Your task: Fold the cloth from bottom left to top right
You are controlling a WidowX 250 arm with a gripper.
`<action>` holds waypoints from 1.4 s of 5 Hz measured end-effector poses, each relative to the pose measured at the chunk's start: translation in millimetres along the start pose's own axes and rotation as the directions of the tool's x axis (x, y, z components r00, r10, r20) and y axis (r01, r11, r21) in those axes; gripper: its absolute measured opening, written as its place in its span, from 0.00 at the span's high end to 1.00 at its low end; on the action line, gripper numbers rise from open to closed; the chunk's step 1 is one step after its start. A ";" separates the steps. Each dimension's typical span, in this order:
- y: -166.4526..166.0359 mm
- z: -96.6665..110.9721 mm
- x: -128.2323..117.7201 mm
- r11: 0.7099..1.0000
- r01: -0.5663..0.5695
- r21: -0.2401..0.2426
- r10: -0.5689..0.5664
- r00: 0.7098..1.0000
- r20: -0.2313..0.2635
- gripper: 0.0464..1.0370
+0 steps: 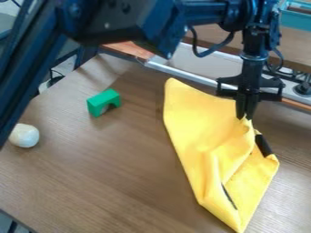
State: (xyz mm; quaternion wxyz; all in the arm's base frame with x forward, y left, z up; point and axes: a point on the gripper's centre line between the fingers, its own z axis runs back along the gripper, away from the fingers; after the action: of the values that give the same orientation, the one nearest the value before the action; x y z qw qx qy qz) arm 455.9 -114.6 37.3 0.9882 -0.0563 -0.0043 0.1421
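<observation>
We have the pincer [245, 114] pinching a peak of the yellow cloth [203, 120] at its right edge. Cloth's on the surface [109, 159], mostly down-left of the pincer, long axis upper left to lower right; we'd guess release goes up-right.

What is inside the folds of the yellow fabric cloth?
A black object pokes out at the right edge of the cloth, and a dark sliver shows along a lower fold. I can't tell whether they are one thing; the folds cover anything else.
</observation>
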 end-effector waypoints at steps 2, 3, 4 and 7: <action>-23.8 -2.8 -1.0 0.991 0.131 0.025 -0.131 0.991 0.004 0.97; -12.4 -31.0 -16.3 0.992 0.105 0.076 -0.104 0.994 -0.017 0.83; -13.0 -17.4 -22.4 0.995 0.096 0.041 -0.097 0.995 0.029 0.57; 53.6 55.7 -20.3 0.993 0.055 -0.104 -0.036 0.984 0.177 0.04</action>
State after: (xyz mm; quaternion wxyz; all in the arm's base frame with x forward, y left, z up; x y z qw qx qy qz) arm 420.0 -63.1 86.7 0.9825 -0.0971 -0.0998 0.1236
